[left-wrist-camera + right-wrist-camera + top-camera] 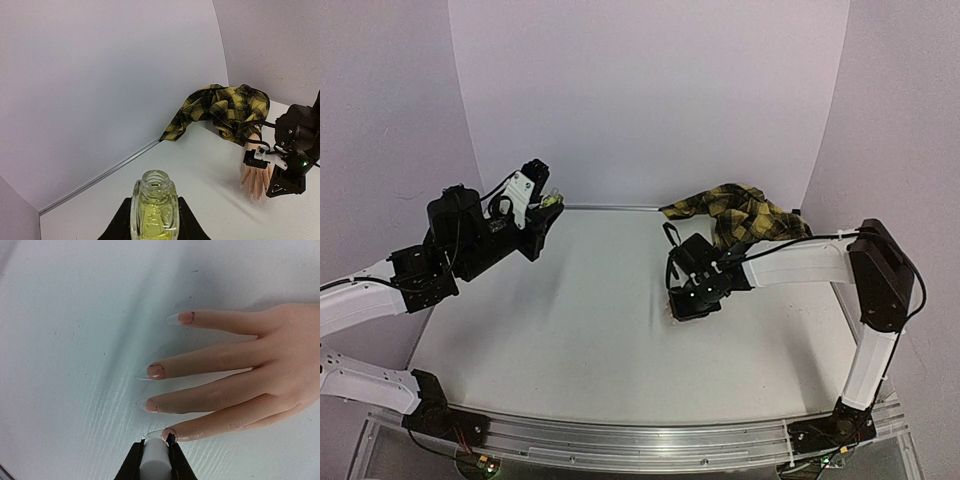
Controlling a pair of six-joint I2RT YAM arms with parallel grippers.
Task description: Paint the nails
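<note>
- the left gripper (155, 201) is clenched on a small glass bottle (155, 217) of yellowish liquid, neck uncapped and upright; it hangs high over the table's left side, close to the left wall (390, 120).
- the right gripper (154, 444) is clamped on a white cap (154, 462), low over the table (580, 320) right of centre.
- the mannequin hand (260, 370) lies flat, palm down, fingers spread with bare table showing between them.
- four nails (155, 371) show in the right wrist view, each with a long clear tip and dark smudges at its base.
- the white cap sits right at the tip of the lowest finger's nail; whether it touches cannot be told.
- the plaid sleeve (225, 107) is bunched at the table's back right, its edge reaching the seam where the table meets the back wall (650, 90).
- a wide stretch of bare table lies between the two grippers, and more between the mannequin hand and the metal rail (650, 440) along the near edge.
- beyond the fingertips the surface is bare; the right wall (910, 120) stands close behind the right arm's elbow.
</note>
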